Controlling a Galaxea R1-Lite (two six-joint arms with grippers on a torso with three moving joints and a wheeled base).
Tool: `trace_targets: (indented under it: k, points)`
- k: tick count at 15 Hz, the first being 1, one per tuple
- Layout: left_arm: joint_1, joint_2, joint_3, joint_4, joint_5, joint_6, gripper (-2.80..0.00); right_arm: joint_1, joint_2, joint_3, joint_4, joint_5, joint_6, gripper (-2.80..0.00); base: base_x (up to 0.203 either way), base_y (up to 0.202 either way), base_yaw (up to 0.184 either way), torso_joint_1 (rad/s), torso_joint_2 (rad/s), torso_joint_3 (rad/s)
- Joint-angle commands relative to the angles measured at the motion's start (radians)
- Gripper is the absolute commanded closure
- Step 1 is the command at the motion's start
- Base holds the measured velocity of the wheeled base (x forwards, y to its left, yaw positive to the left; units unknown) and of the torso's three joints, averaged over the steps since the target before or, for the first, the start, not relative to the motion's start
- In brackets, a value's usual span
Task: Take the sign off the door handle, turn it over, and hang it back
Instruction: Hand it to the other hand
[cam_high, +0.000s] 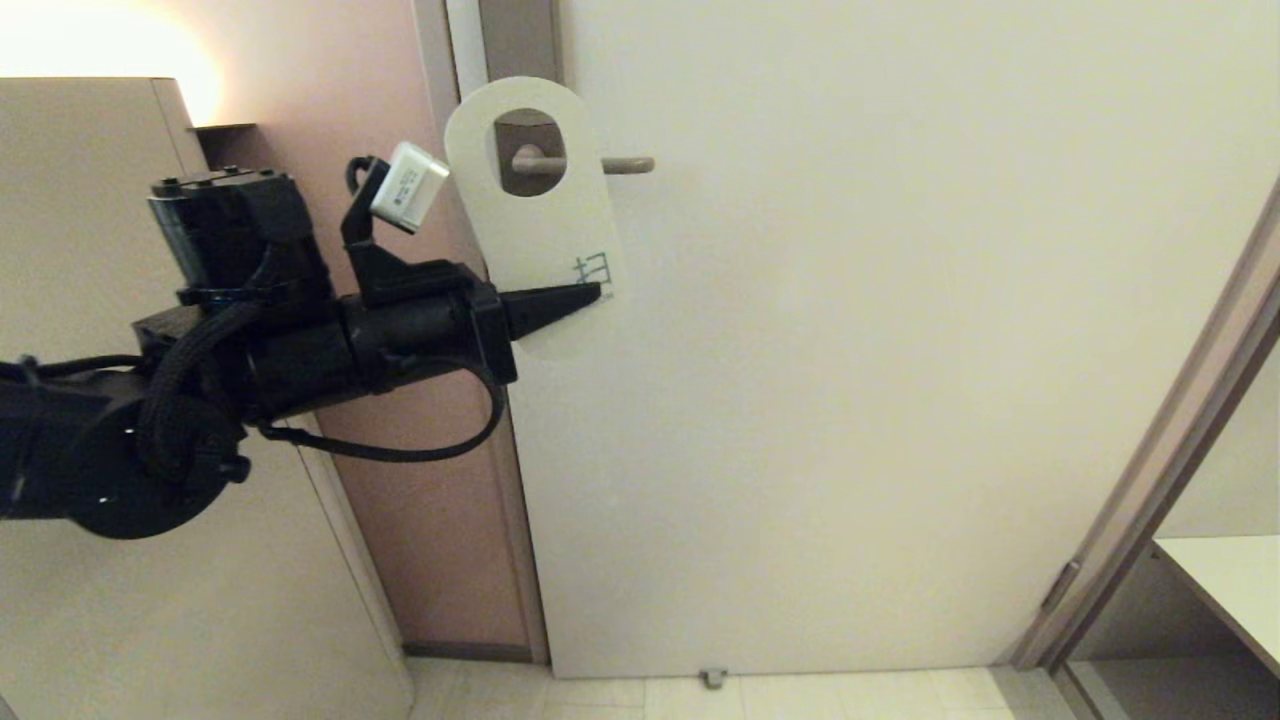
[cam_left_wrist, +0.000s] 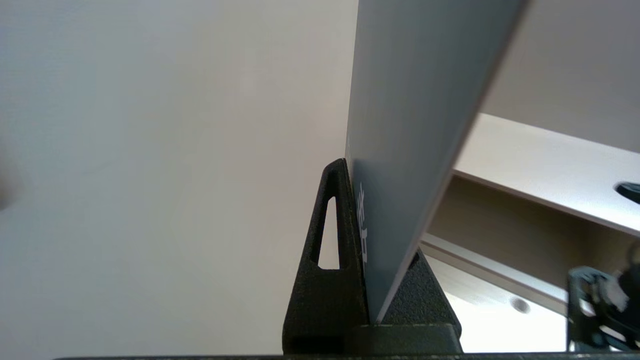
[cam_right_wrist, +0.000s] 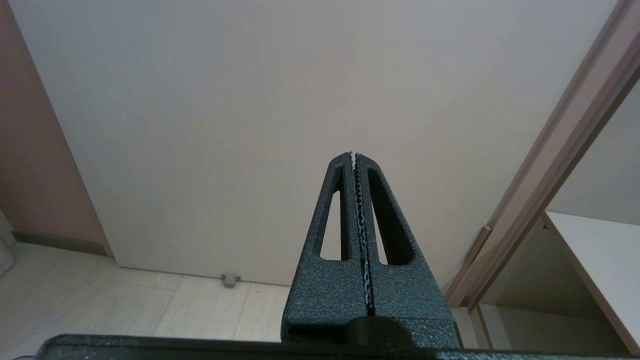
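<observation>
The sign (cam_high: 535, 220) stood with its long axis nearly vertical, the rounded end with the hole at the top and the straight end at the bottom, and it leaned a little so that the lower part went to the right. It was in front of the pale door (cam_high: 900, 350), high on the left side of it, and the door handle (cam_high: 590, 166) showed through the hole, with its rounded tip sticking out to the right past the edge of the sign. Whether the lever really passed through the hole or the sign was only held before it, I could not tell.

The side turned to the head camera was white, with a few small green characters near the lower right edge. In the left wrist view the other face of the sign (cam_left_wrist: 415, 125) was grey-blue, with small white text close to the fingers (cam_left_wrist: 330, 260).

The left gripper (cam_high: 590, 294) reached in from the left, pointing level toward the right, and its two dark fingers were pressed together on the lower part of the sign, one finger on each face. A small white box was mounted above its wrist.

The right gripper (cam_right_wrist: 354, 156) was parked low and pointed toward the bottom part of the door; its toothed fingers were together and held nothing
</observation>
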Motion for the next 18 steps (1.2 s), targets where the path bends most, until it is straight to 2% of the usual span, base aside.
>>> trace_targets:
  k: [1, 5, 9, 14, 18]
  points:
    - [-0.035, 0.121, -0.066, -0.003, -0.014, -0.002, 0.0, 0.001, 0.0, 0.0, 0.0, 0.001, -0.001, 0.0, 0.0, 0.0, 0.0, 0.0, 0.0, 0.0]
    - [-0.134, 0.274, -0.186, -0.004, -0.041, -0.018, 0.0, 0.001, 0.0, 0.0, 0.0, 0.004, -0.005, 0.0, 0.0, 0.0, 0.0, 0.0, 0.0, 0.0]
    - [-0.198, 0.396, -0.302, 0.002, -0.06, -0.032, 0.0, -0.001, 0.0, 0.0, 0.0, 0.004, -0.008, 0.0, 0.0, 0.0, 0.0, 0.0, 0.0, 0.0]
    - [-0.239, 0.442, -0.308, 0.0, -0.092, -0.031, 0.0, -0.001, 0.0, 0.0, 0.0, 0.004, -0.008, 0.0, 0.0, 0.0, 0.0, 0.0, 0.0, 0.0]
    - [-0.252, 0.447, -0.304, -0.003, -0.092, -0.031, 0.0, 0.001, 0.0, -0.002, 0.006, 0.004, -0.007, 0.0, 0.0, 0.0, 0.0, 0.0, 0.0, 0.0]
